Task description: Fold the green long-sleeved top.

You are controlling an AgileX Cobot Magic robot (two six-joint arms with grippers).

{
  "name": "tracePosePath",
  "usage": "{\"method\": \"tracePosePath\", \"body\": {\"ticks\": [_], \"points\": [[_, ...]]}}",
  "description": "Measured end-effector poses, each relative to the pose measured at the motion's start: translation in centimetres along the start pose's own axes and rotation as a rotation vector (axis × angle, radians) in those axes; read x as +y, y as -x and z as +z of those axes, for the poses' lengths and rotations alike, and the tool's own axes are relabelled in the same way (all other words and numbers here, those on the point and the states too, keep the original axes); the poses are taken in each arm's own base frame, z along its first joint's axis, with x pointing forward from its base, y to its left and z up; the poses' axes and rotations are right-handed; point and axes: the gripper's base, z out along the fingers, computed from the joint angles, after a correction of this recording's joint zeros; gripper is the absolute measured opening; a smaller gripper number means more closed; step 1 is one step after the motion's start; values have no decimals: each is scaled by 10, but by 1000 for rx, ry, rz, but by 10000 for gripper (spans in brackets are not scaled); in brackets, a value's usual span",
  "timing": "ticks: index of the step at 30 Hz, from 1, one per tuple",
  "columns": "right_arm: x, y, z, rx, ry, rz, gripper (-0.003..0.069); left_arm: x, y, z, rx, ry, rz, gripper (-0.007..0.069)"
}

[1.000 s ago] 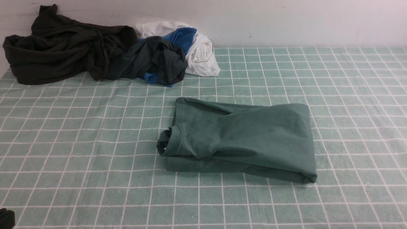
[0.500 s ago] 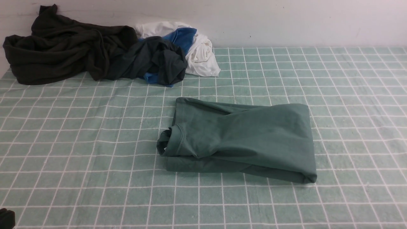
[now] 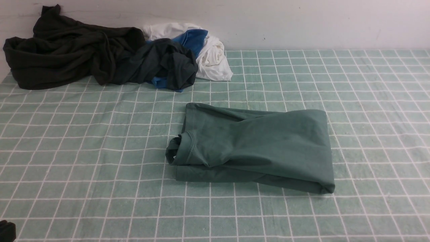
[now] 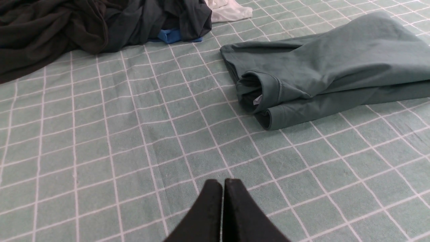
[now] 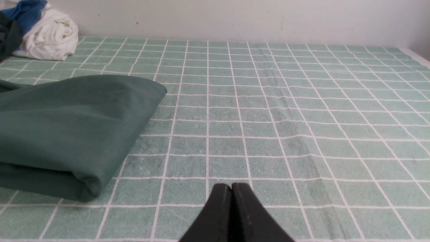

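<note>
Lying folded into a rough rectangle near the middle of the checked green cloth [image 3: 84, 141], the green long-sleeved top [image 3: 255, 148], ribbed neck turned left with a scrap of white label showing inside in the left wrist view; rounded fold edge along the right and near-right corner; touched by neither arm. Heaped at the far left against the wall [image 3: 302, 23], a brownish-black garment [image 3: 60, 50]; just right of it and touching, a very dark green-black garment [image 3: 164, 62] over a blue piece [image 3: 193, 38]; beside those, a bunched white garment [image 3: 213, 58]; all well apart from the folded top. Hovering low over bare cloth, left gripper [image 4: 222, 183] with fingers pressed together, holding nothing, near and left of the neck; right gripper [image 5: 231, 186] likewise closed and empty, near and right of the top's folded edge.
</note>
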Motion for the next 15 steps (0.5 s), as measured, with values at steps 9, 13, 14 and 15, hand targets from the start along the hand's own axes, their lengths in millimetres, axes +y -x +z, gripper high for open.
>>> {"method": "tracePosePath", "body": {"ticks": [9,13,14,15], "points": [[0,0,0,2,0,2,-13,0,-3,2,18,-2,-1,-4],[0,0,0,2,0,2,-13,0,-5,2,33,3,7,-4],[0,0,0,2,0,2,-13,0,-6,3,38,3,7,-4],[0,0,0,3,0,2,-13,0,-8,5,45,1,5,-4]]}}
